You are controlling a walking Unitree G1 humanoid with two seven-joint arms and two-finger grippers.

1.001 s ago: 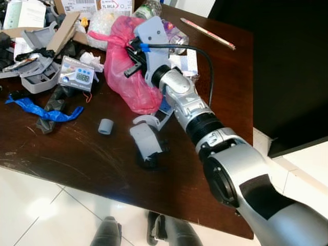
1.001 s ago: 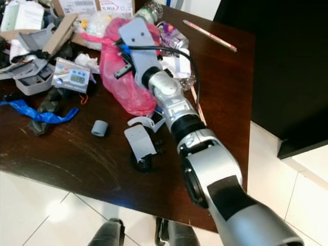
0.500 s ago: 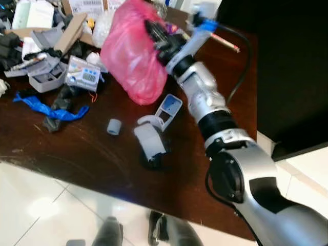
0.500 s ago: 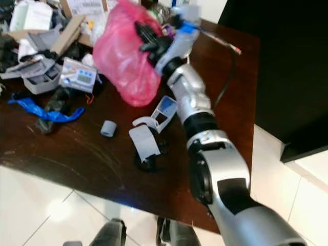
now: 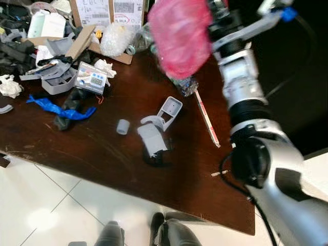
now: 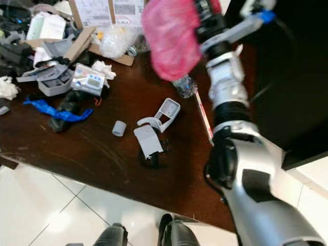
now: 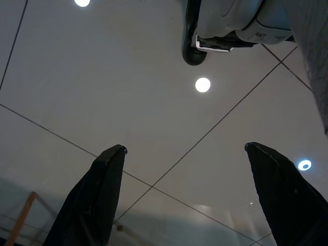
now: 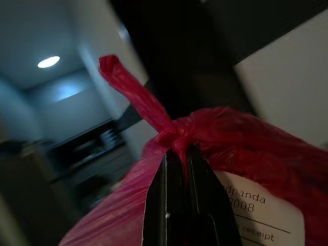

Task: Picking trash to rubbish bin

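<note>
Pink bag point(image 5: 182, 36) hangs clear above the table's point(image 5: 102, 154) far edge — right gripper point(image 8: 177, 156) pinched on its knotted neck. Soft, light, likely tearable; the knot is the soundest hold. Left gripper point(image 7: 187, 192) idle, fingers spread.

Knotted pink plastic bag point(image 5: 180, 35) — full, lifted above table point(image 5: 102, 154)

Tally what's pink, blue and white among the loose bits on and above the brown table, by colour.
Pink: 1, the plastic bag held up by the right pincer.
Blue: 1, the crumpled strip.
White: 2, the tissue wads.
Total: 4.
</note>
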